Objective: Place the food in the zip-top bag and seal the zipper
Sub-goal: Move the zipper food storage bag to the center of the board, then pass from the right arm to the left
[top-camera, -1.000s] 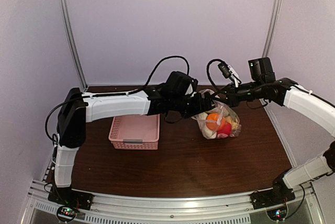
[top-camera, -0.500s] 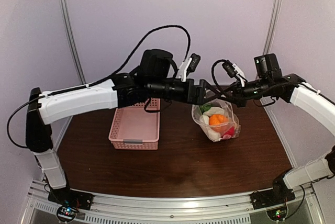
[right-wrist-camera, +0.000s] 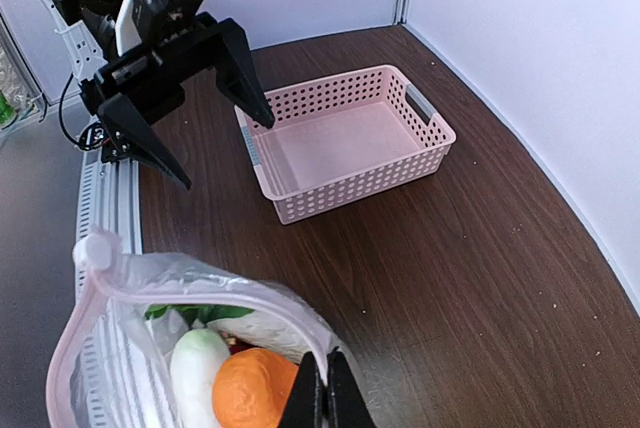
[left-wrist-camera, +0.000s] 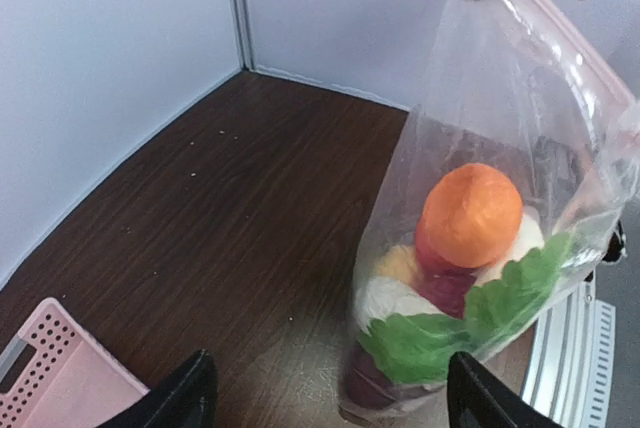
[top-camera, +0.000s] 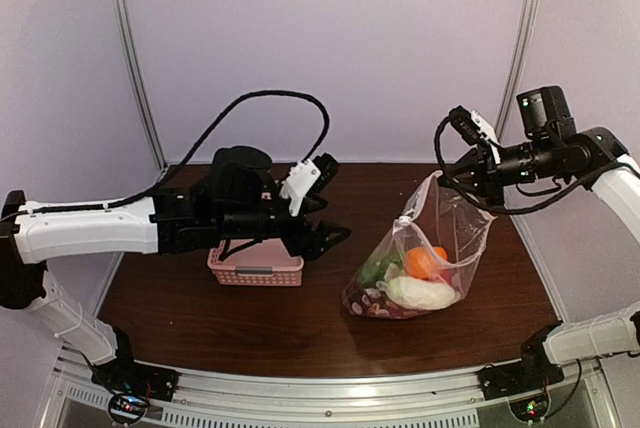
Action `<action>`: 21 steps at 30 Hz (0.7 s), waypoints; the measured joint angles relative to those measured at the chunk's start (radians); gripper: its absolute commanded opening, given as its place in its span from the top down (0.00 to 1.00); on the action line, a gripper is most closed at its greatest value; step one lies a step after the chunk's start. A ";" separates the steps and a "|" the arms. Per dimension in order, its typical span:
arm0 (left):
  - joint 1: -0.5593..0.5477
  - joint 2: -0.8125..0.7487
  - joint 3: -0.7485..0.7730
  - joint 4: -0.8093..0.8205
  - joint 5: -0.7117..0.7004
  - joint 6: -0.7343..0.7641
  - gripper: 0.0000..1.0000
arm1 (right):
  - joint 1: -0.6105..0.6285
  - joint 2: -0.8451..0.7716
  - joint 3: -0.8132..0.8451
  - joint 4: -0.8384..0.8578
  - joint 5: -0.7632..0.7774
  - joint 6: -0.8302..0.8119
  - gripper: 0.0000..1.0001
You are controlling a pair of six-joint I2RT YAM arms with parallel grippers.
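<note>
Top external view: your right arm comes in from the right edge, forearm level and pointing left, with the right claw (top-camera: 468,179) pinched tight on the top edge of the zip-top bag (top-camera: 445,223). The bag hangs at centre right, mouth unsealed, with the food (top-camera: 410,278) heaped low by the table (top-camera: 300,318). Your left arm stretches level from the left edge. The left claw (top-camera: 328,241) gapes wide and empty, just right of the pink basket (top-camera: 255,268).

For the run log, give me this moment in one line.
left gripper: open, empty | right gripper: shut on bag rim | food: inside bag | zipper: unsealed
</note>
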 measured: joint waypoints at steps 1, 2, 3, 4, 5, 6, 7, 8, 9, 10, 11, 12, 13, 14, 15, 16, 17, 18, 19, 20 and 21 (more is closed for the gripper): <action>0.000 0.025 0.000 0.005 0.026 0.019 0.27 | 0.000 0.002 0.001 -0.003 -0.003 -0.003 1.00; 0.000 0.045 0.000 0.015 0.049 0.031 0.28 | 0.000 0.006 0.001 -0.005 -0.005 -0.003 1.00; 0.000 0.068 0.000 0.027 0.082 0.040 0.28 | 0.000 0.016 0.000 -0.005 -0.006 -0.003 1.00; 0.000 0.092 0.000 0.042 0.121 0.050 0.28 | 0.000 0.026 0.000 -0.005 -0.009 -0.002 1.00; -0.001 0.110 0.000 0.055 0.156 0.055 0.27 | 0.000 0.036 0.000 -0.005 -0.011 0.000 1.00; -0.003 0.124 0.000 0.070 0.190 0.059 0.27 | 0.000 0.048 0.000 -0.003 -0.015 0.005 1.00; -0.007 0.132 -0.001 0.081 0.212 0.063 0.26 | 0.000 0.055 -0.002 0.000 -0.017 0.009 1.00; -0.013 0.137 0.000 0.094 0.235 0.069 0.25 | 0.000 0.061 -0.006 0.006 -0.018 0.013 1.00; -0.023 0.137 0.000 0.103 0.251 0.078 0.24 | 0.000 0.064 -0.010 0.012 -0.019 0.021 1.00; -0.034 0.137 0.000 0.111 0.262 0.085 0.24 | 0.000 0.066 -0.013 0.017 -0.021 0.029 1.00; -0.054 0.137 0.005 0.117 0.269 0.095 0.24 | 0.000 0.067 -0.019 0.026 -0.021 0.036 1.00; -0.069 0.137 0.008 0.122 0.271 0.101 0.24 | 0.000 0.067 -0.026 0.035 -0.023 0.044 1.00; -0.090 0.137 0.011 0.129 0.270 0.105 0.25 | 0.000 0.067 -0.031 0.042 -0.024 0.053 1.00; -0.103 0.137 0.011 0.138 0.269 0.106 0.25 | 0.000 0.067 -0.037 0.050 -0.026 0.058 1.00; -0.117 0.138 0.012 0.148 0.264 0.106 0.26 | 0.000 0.066 -0.045 0.061 -0.027 0.062 1.00; -0.128 0.140 0.012 0.159 0.261 0.104 0.26 | 0.000 0.066 -0.055 0.072 -0.029 0.068 1.00; -0.134 0.142 0.012 0.172 0.257 0.100 0.26 | 0.000 0.066 -0.064 0.082 -0.031 0.076 1.00; -0.136 0.147 0.012 0.192 0.253 0.094 0.27 | 0.000 0.066 -0.071 0.091 -0.032 0.081 1.00; -0.135 0.153 0.012 0.212 0.247 0.087 0.27 | 0.000 0.066 -0.077 0.097 -0.033 0.085 1.00; -0.134 0.159 0.012 0.231 0.241 0.078 0.28 | 0.000 0.066 -0.077 0.098 -0.033 0.088 1.00; -0.133 0.166 0.012 0.247 0.232 0.071 0.28 | 0.000 0.066 -0.077 0.104 -0.033 0.090 1.00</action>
